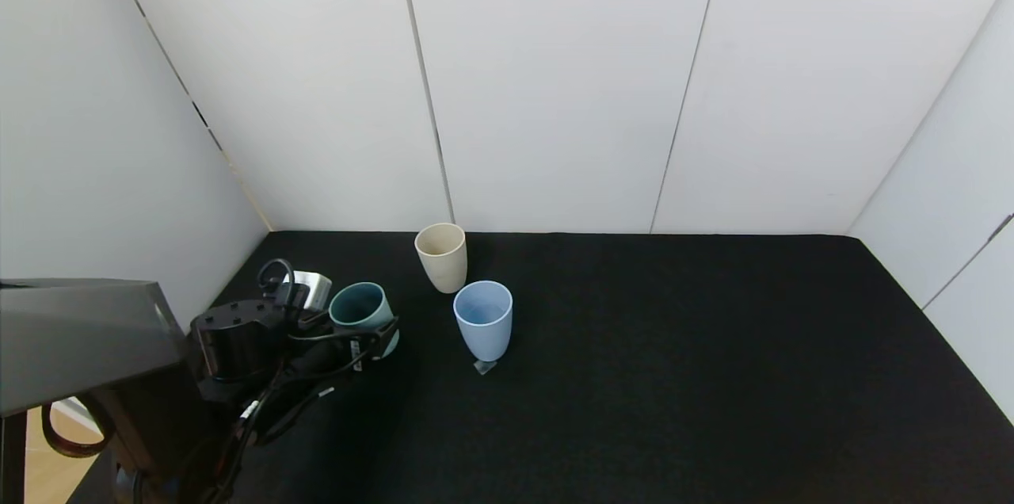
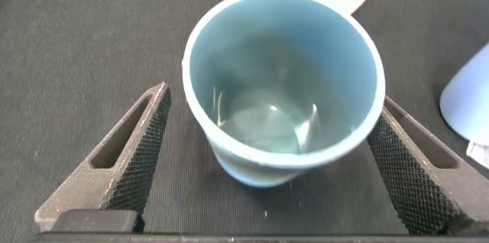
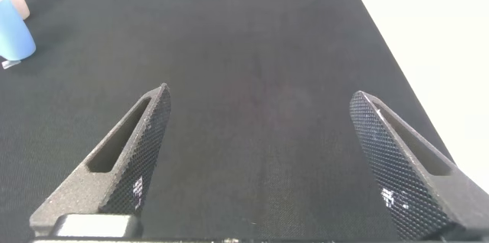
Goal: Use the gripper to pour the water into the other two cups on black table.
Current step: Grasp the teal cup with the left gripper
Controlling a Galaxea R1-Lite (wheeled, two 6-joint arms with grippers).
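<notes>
**Three tumblers, one between open fingers**

Two textured black fingers (image 2: 141, 155) of the left gripper (image 1: 379, 339) stand spread on either side of the wide teal-green matte tumbler (image 2: 283, 90). One finger is clearly apart from the cup wall; the other sits close against it, contact uncertain. No grasp made. The teal tumbler stands upright on the matte black fabric-textured table (image 1: 673, 377), with a little clear water pooled in its bottom.

Taking the teal tumbler as landmark: the light blue tapered tumbler (image 1: 482, 320) stands upright near it, toward the table's middle, a small clear scrap at its foot. The beige tapered tumbler (image 1: 441, 257) stands beyond the teal one, close to the white back wall (image 1: 554, 76), just beside the blue cup but apart from it.

Right gripper (image 3: 263, 163): well away from the teal tumbler, fingers spread wide over bare table, holding nothing.
</notes>
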